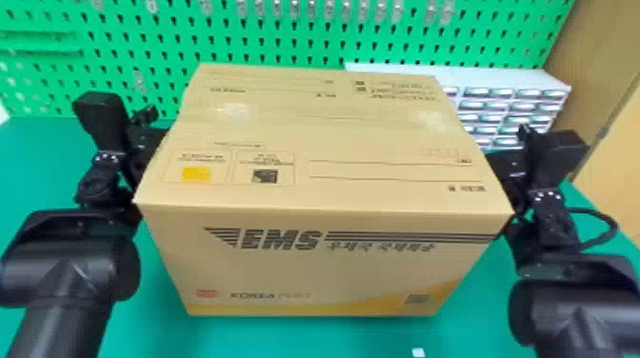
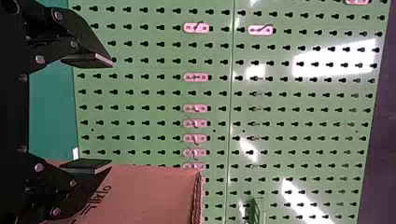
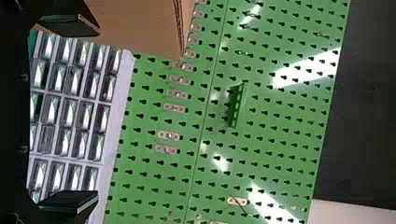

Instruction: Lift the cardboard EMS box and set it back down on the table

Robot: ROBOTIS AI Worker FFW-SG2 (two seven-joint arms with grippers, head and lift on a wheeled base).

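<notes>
Left and right wrist views: your left tool (image 2: 111,113) and right tool (image 3: 98,113) each have two flat black fingers spread apart, with nothing pinched between them. In the head view, the tools flank the cardboard EMS box (image 1: 357,271), one at either end; whether both press firmly on it cannot be told. The box is upright between your two arms, over the green surface (image 1: 47,157), and whether its base rests there or is raised cannot be made out. The step in hand appears to be the two-sided hold that serves the lift and the setting down. The next move calls for you to keep even inward pressure from both sides and raise or lower both arms together, lest one end slip or tilt; release should wait until the base is fully supported. Note the materials: tan, matte corrugated board, square-cornered, with faint glare on its broad lid, dark printed lines and a yellow band low on the front. Beyond stand a glossy green pegboard (image 1: 285,40), perforated in regular rows, and a pale drawer unit (image 1: 505,76) with small clear-fronted compartments.
</notes>
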